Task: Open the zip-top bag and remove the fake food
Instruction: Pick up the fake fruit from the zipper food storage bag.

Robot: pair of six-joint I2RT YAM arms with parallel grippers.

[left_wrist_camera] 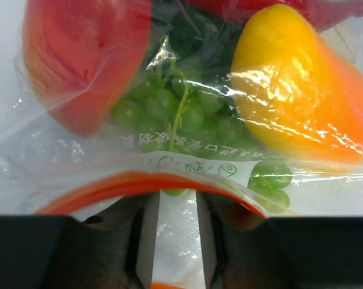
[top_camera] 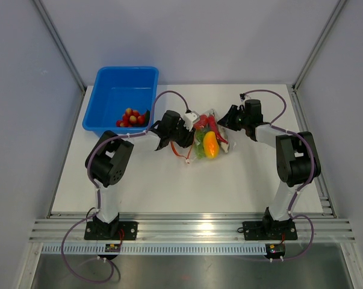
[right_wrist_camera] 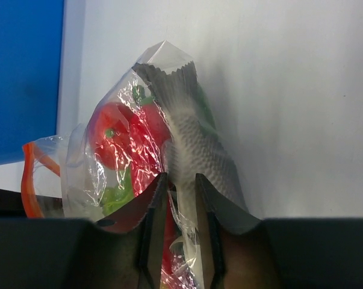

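The zip-top bag (top_camera: pixel 209 135) lies on the white table (top_camera: pixel 169 186) to the right of the blue tub (top_camera: pixel 118 99), off its near corner, with the fake food (top_camera: pixel 210 146) bunched inside. Much of it reads only halfway through the crinkled film. In the left wrist view a yellow-orange pepper (left_wrist_camera: pixel 295 90) and a red piece (left_wrist_camera: pixel 79 54) run off the frame's edge, green grapes (left_wrist_camera: pixel 175 111) sit wedged between them, and the printed lettering is plainly visible. From the right wrist a grey fish (right_wrist_camera: pixel 193 144) hides whatever lies behind it. The orange-red zip strip (left_wrist_camera: pixel 139 183) bows in an arc — whether the mouth is parted I cannot tell. The left gripper (left_wrist_camera: pixel 178 201), on the tub side of the bag, has its jaws drawn close, closing on a fold of film right at the strip. The right gripper (right_wrist_camera: pixel 181 180), on the side away from the tub, is closing over the fish the same way. Inside the tub lie a few red and yellow pieces (top_camera: pixel 132 117) — too small to name.
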